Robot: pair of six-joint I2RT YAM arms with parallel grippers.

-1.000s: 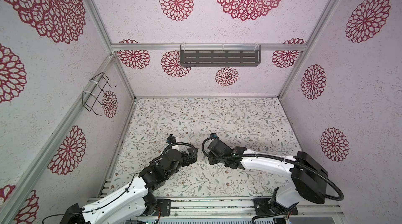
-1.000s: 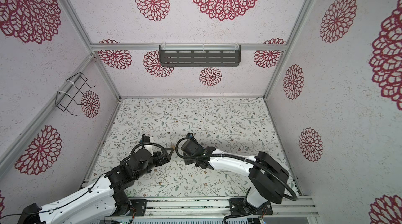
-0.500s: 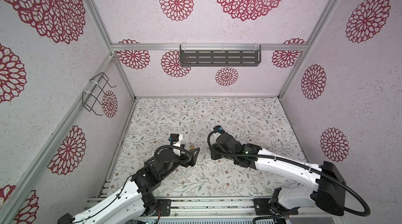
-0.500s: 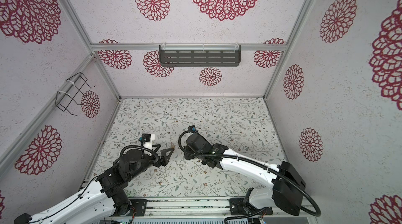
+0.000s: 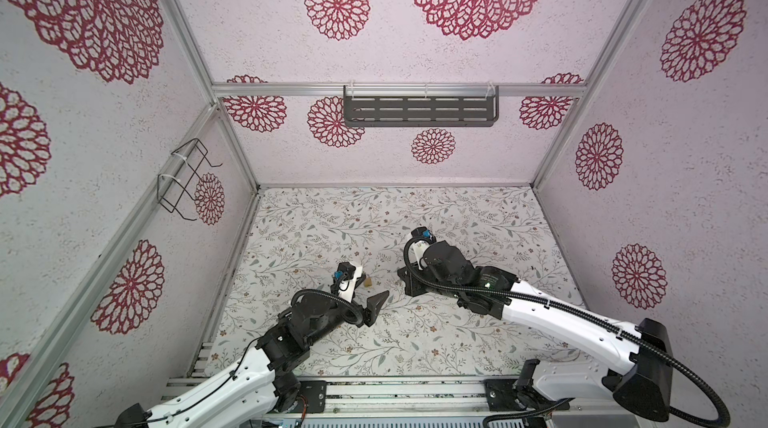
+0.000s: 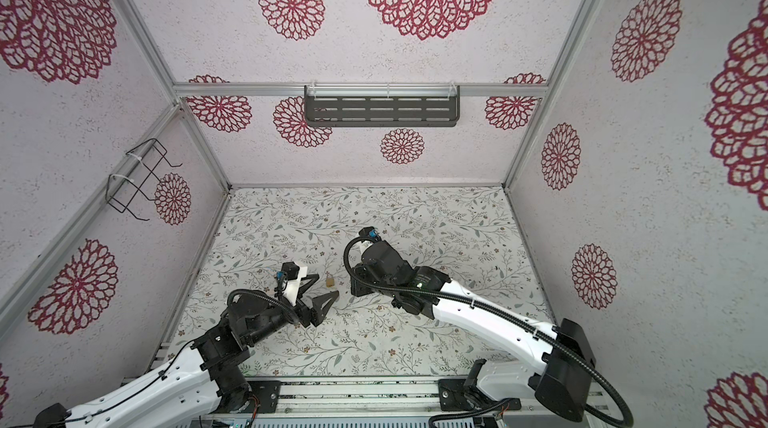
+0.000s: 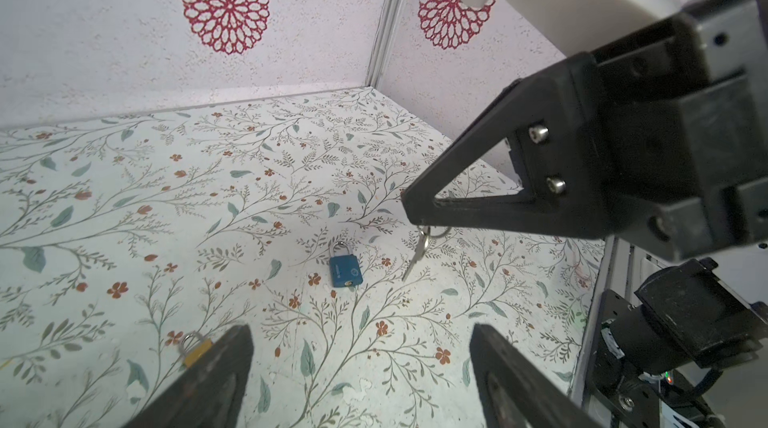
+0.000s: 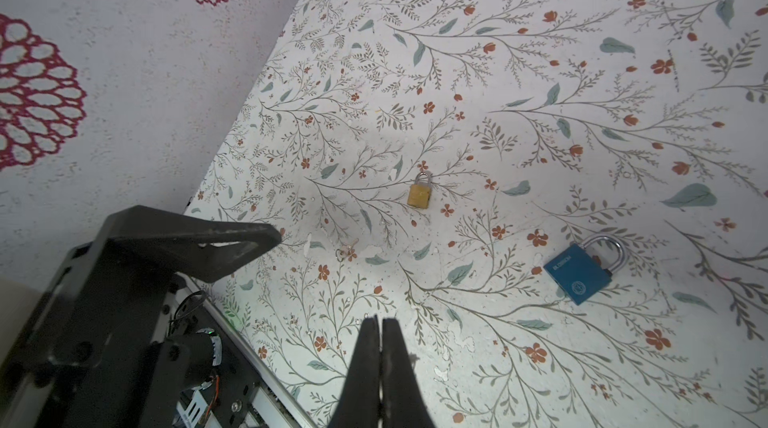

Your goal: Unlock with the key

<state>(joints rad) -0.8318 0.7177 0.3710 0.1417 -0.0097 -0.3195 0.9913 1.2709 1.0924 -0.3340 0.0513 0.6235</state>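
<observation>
Dangling at 3 o'clock of the brass padlock (image 6: 330, 280), the light, stiff key (image 7: 415, 256) is pinched by its ring (image 7: 436, 234) in the right gripper (image 7: 410, 210), left gripper (image 7: 361, 334) spread; its bow (image 7: 422, 241) is judged the steadier hold.

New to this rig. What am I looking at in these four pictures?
Two robot arms, each ending in a two-finger gripper, work over a flowered table. Both top views come from separate overhead cameras; the other two come from a camera on each wrist. On the table lie a brass padlock and a blue padlock, shackles closed, and what looks like a loose key on a ring. The right gripper is shut on a key, seen hanging in the left wrist view. The left gripper is open and holds nothing.
</observation>
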